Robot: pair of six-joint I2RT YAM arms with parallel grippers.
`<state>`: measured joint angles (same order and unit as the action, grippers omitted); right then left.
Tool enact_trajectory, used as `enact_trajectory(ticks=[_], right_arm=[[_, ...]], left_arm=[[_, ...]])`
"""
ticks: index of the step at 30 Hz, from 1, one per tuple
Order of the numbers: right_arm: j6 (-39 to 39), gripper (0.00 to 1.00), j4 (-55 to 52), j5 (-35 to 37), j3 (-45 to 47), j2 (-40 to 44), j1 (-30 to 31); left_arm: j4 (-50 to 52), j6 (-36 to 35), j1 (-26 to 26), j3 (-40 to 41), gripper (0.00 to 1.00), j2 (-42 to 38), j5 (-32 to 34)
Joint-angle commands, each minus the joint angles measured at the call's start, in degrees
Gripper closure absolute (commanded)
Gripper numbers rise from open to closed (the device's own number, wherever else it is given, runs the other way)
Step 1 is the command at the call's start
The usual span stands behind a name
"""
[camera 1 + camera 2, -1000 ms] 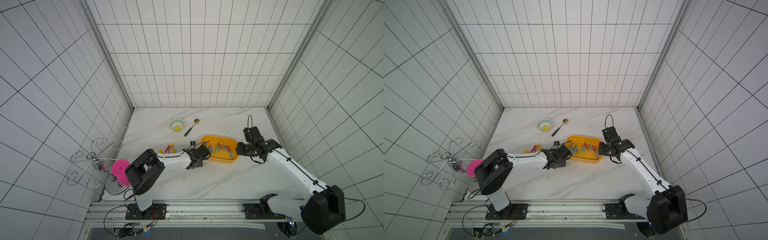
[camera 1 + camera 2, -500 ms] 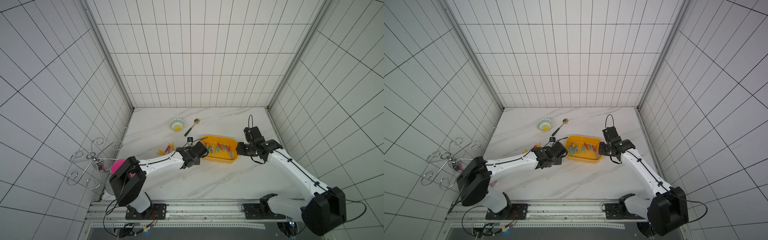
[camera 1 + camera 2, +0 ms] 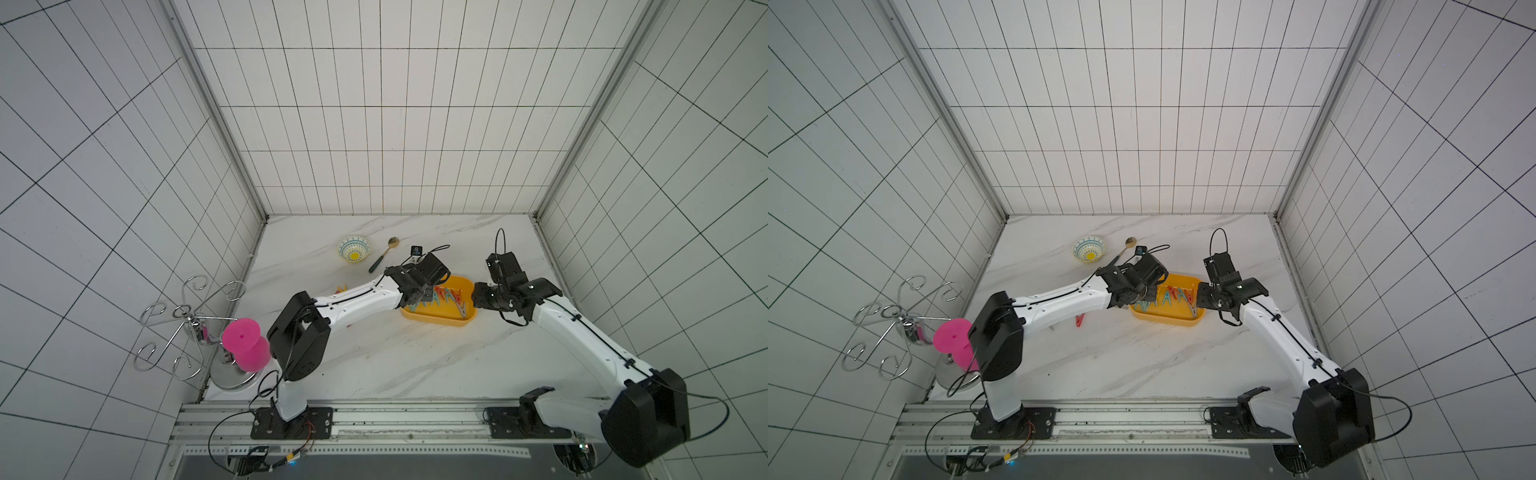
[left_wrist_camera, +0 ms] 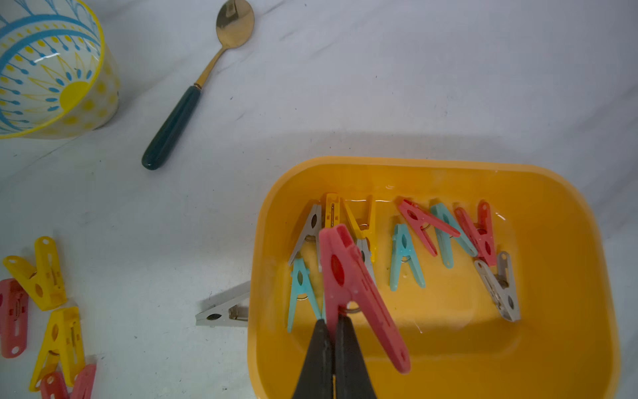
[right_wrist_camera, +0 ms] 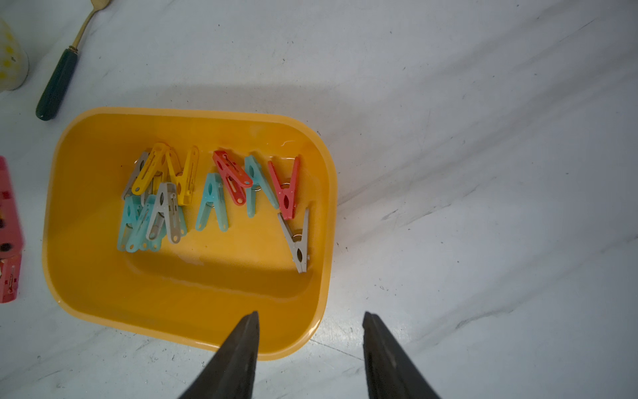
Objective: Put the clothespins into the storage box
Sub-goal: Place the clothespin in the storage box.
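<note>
Left gripper clenching red clothespin above 9 o'clock end of storage box: release low, inside rim. Right gripper released, empty.

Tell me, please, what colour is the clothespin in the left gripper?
Red: the clothespin in the left gripper, clearest in the left wrist view.

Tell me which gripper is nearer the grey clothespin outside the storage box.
Left. The left gripper, gripping a red clothespin, is over the storage box end beside the grey clothespin; the right gripper is at the opposite end.
</note>
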<state>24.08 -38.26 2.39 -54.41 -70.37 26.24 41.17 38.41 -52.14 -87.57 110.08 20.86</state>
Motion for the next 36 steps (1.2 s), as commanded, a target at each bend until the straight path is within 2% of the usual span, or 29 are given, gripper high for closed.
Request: enact_trajectory(ticks=[1, 8, 13, 18, 23, 31, 36], right_arm=[[0.8, 0.48, 0.8, 1.3, 1.9, 0.7, -0.2], [0.4, 0.48, 0.9, 0.9, 2.3, 0.2, -0.4], [0.4, 0.48, 1.1, 0.5, 2.4, 0.0, -0.4], [0.6, 0.48, 1.1, 0.1, 2.6, 0.1, -0.4], [0.6, 0.47, 0.6, 0.2, 2.5, 1.1, -0.4], [0.5, 0.47, 0.1, -0.5, 2.1, 1.5, -0.4], [0.7, 0.47, 0.1, -0.9, 2.0, 1.0, -0.4]], left_arm=[[2.2, -1.0, 1.0, -3.9, 0.96, 4.7, -0.8], [3.8, -1.5, 1.7, -8.3, 0.93, 12.7, -2.2], [3.8, -1.7, 1.7, -8.1, 0.87, 12.9, -2.3], [3.6, -2.2, 1.7, -6.8, 0.77, 8.1, -1.4], [4.4, -2.4, 1.8, -4.3, 0.75, 0.6, -0.1], [4.0, -0.1, 4.6, 8.0, 0.58, -12.1, 2.1], [1.9, 1.3, 7.6, 14.8, 0.52, -15.4, 0.6]])
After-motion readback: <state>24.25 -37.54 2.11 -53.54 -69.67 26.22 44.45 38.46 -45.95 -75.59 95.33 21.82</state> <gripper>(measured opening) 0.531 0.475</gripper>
